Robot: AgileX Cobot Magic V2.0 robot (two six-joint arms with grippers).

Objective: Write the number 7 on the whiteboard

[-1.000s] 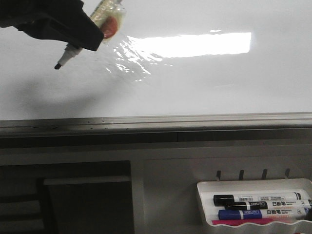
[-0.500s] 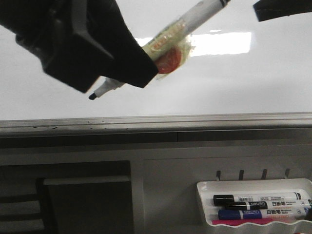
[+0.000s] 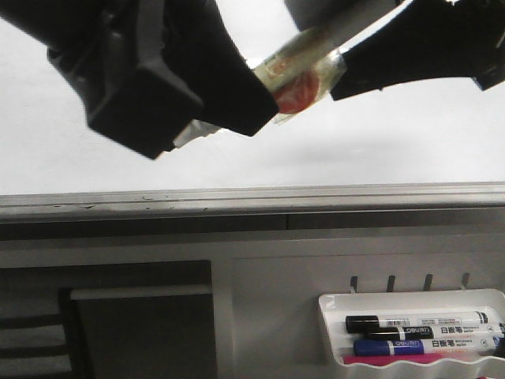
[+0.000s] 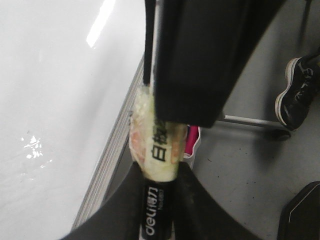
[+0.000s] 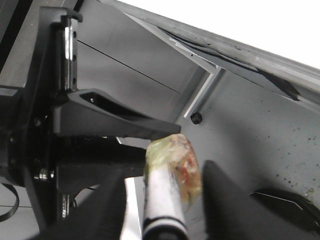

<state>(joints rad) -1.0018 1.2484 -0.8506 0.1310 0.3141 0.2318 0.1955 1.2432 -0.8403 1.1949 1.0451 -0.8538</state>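
Left tool (image 3: 225, 118) pinches a tape-wrapped marker (image 3: 304, 67) by its barrel, marker slanting up toward the right tool (image 3: 347, 75), whose fingers sit either side of the marker's upper end; cannot tell if they press on it. Whiteboard (image 3: 355, 150) lies right behind both tools, its grey rim (image 3: 252, 197) below them, no number 7 strokes visible. Well below the right tool, a white tray (image 3: 327, 316) holds spare markers (image 3: 418, 324).

Two claws (image 3: 237, 103) (image 3: 371, 63), one taped marker (image 3: 304, 67), one whiteboard (image 3: 379, 150), one tray (image 3: 331, 332) holding perhaps three markers (image 3: 414, 324).
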